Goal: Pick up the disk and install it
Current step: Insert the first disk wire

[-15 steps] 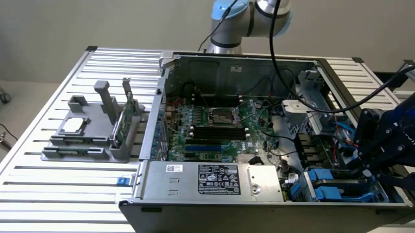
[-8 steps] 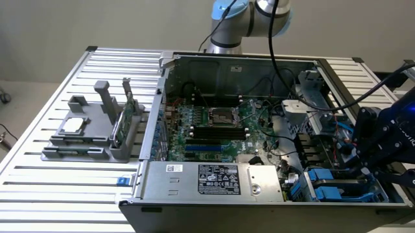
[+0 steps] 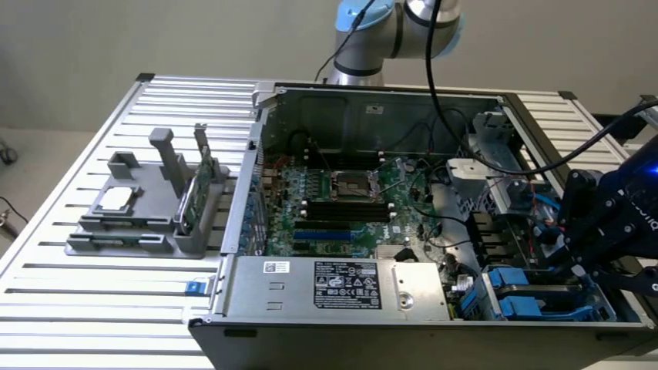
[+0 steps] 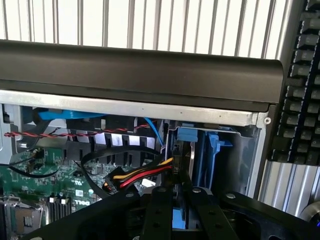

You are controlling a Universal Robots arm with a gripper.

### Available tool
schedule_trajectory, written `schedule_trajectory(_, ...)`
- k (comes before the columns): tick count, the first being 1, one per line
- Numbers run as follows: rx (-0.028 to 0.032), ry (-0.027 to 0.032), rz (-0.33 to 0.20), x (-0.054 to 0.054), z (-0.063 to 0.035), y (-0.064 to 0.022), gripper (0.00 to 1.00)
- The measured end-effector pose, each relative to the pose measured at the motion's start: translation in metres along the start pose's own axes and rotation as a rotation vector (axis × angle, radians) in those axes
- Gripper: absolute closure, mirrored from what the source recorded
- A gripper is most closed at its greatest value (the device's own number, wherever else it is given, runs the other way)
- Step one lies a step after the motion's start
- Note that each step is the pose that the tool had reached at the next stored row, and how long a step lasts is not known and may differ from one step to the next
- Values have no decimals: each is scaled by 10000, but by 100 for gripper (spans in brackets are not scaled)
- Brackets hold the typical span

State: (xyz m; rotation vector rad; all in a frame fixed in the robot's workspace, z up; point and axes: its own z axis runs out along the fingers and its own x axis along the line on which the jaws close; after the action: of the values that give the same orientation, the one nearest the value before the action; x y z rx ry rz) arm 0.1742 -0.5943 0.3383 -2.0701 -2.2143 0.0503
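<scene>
"Where was the arm?"

"Its grey and blue upper joint (image 3: 396, 19) stood behind the computer case (image 3: 360, 104). The black wrist reached down over the case's corner on the exterior view's right. There the claw (image 3: 581, 266) hung low beside the drive bay."

"And the disk?"

"In the wrist view, the disk (image 4: 192, 152) stood on edge inside that bay in its blue carrier, just beyond the claw (image 4: 175, 210). A strip of blue showed between the black claw parts. I could not tell whether that strip was the carrier."

"Clenched or released?"

"I could not tell. The claw was close to the disk, but no contact was visible."

"What lay around the case?"

"Inside it, the green motherboard (image 3: 340, 200) was beside the bay, toward the exterior view's left. The power supply (image 3: 340, 284) lay along the near wall. Red, yellow and black cables (image 4: 142, 175) ran toward the bay. Outside the case, a grey holder (image 3: 134, 231) sat on the slatted surface (image 3: 103, 289) to the exterior view's left, with a square processor chip (image 3: 116, 198) on it. A black keyboard (image 4: 300, 85) lay just past the bay corner."
</scene>
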Motion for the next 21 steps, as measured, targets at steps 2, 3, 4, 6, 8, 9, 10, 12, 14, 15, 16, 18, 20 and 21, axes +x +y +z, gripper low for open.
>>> schedule_trajectory(2, -1, -34, 41, 4, 2, 0, 82)
schedule_trajectory(3, -4, -46, 56, 5, 2, 1, 82)
schedule_trajectory(4, -7, -51, 71, 5, 3, 1, 82)
schedule_trajectory(6, -18, -56, 87, 8, 2, 1, 82)
schedule_trajectory(8, -33, -57, 99, 8, 2, -2, 82)
schedule_trajectory(9, -42, -56, 105, 9, 3, -4, 82)
schedule_trajectory(10, -54, -56, 111, 9, 4, -6, 82)
schedule_trajectory(12, -82, -58, 117, 9, 6, -9, 82)
schedule_trajectory(14, -118, -59, 120, 10, 9, -12, 82)
schedule_trajectory(15, -138, -60, 121, 10, 11, -14, 82)
schedule_trajectory(16, -156, -60, 121, 10, 12, -16, 82)
schedule_trajectory(18, -183, -62, 127, 11, 15, -24, 82)
schedule_trajectory(20, -197, -62, 136, 11, 17, -31, 82)
schedule_trajectory(21, -202, -63, 141, 11, 18, -34, 82)
